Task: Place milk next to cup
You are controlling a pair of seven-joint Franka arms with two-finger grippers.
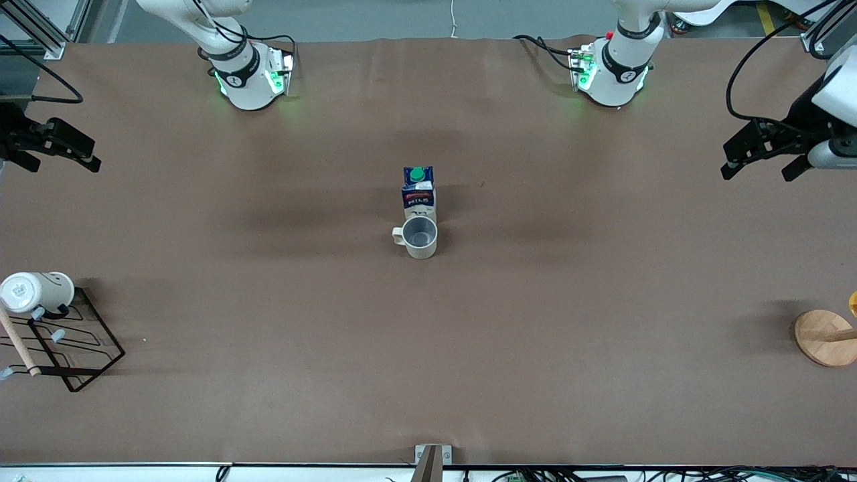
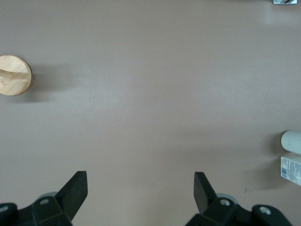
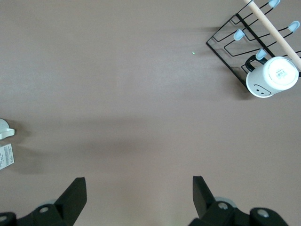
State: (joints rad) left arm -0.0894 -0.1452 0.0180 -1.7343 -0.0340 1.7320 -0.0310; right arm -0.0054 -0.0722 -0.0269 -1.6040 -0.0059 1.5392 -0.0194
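The milk [image 1: 419, 191], a dark-blue and white carton with a green cap, stands upright in the middle of the table. The beige-grey cup [image 1: 420, 237] stands right beside it, nearer to the front camera, touching or nearly touching it. Both show at the edge of the left wrist view: cup [image 2: 292, 141], milk [image 2: 291, 169]. They also show in the right wrist view: cup [image 3: 5, 129], milk [image 3: 5, 157]. My left gripper [image 1: 760, 166] is open and empty over the table's left-arm end. My right gripper [image 1: 61, 155] is open and empty over the right-arm end.
A black wire rack [image 1: 63, 348] with a white cup [image 1: 37, 292] and a wooden rod stands at the right arm's end, near the front. A round wooden stand [image 1: 825, 337] sits at the left arm's end.
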